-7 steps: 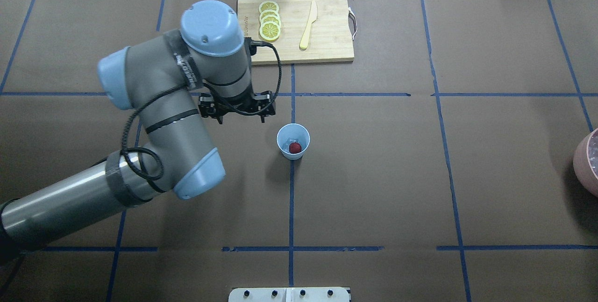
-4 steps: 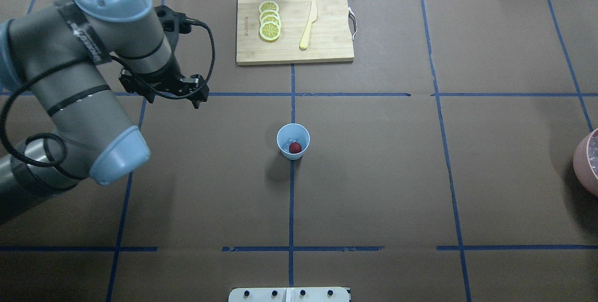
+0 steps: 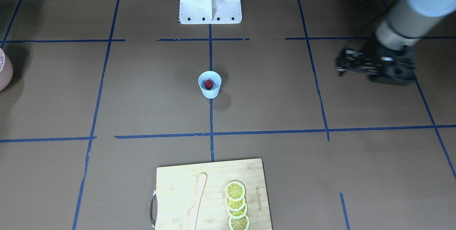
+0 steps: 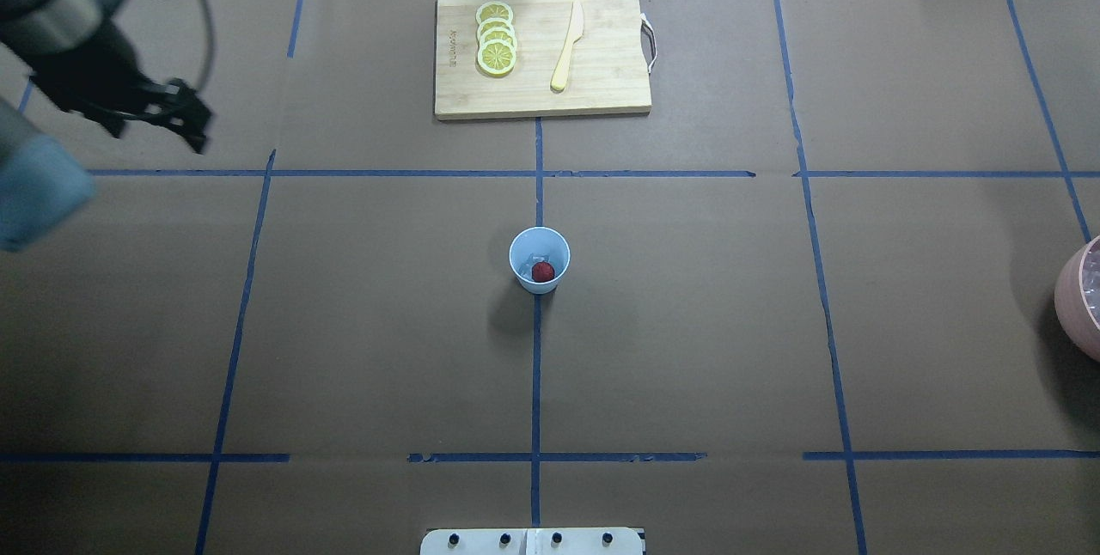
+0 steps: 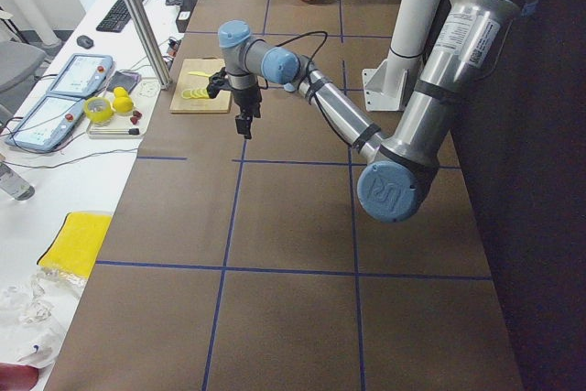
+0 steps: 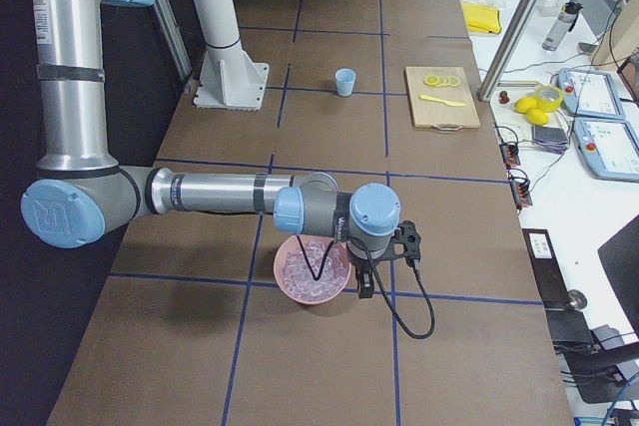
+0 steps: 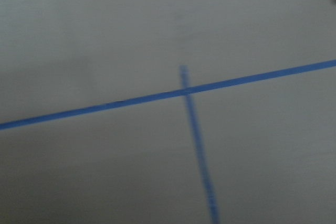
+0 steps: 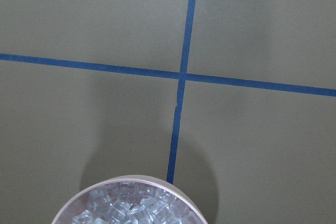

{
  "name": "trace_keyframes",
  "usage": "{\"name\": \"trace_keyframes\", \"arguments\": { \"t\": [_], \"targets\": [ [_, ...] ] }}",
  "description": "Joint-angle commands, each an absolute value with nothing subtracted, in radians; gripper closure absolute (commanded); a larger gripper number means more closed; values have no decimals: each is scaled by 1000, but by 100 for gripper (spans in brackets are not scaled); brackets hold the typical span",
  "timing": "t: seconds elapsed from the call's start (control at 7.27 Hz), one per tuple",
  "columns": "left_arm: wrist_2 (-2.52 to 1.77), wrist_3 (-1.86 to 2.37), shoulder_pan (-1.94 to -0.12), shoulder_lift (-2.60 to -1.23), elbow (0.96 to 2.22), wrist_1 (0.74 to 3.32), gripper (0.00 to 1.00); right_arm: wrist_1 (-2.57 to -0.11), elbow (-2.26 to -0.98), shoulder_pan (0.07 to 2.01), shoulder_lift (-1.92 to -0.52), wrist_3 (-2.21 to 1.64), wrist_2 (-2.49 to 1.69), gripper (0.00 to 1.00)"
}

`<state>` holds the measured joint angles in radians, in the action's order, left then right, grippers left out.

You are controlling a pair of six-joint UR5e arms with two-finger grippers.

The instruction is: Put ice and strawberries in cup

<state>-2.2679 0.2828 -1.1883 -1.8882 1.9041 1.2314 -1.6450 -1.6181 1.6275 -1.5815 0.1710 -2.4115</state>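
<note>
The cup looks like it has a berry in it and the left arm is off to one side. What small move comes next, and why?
Probably the left gripper just parks well away from the cup. The cup already holds the strawberry with what looks like ice beside it, and nothing shows in that gripper, so the filling seems done.

The table cover is matt brown paper, crossed by smooth blue tape. The board is pale, grained wood. The cup looks smooth and matt. Ice is glossy, translucent. The right arm has brushed metal tubes.
</note>
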Motion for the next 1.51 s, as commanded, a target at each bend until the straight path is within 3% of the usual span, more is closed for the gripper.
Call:
{"name": "trace_keyframes", "arguments": {
  "t": [0.0,0.55,1.38],
  "targets": [
    [-2319,-2,-1386,-1786,1805,1232,0,-1644,-1609,1628,-1588,173,-2413,0],
    [-2325,-239,-1564,-1717,1515,1360,0,-1595,-1609,1628,-1594,170,-2411,0],
    [-2390,-125,-1582,-1640,1525,1462,0,-1594,-1611,1628,-1594,172,-2408,0]
  ]
}}
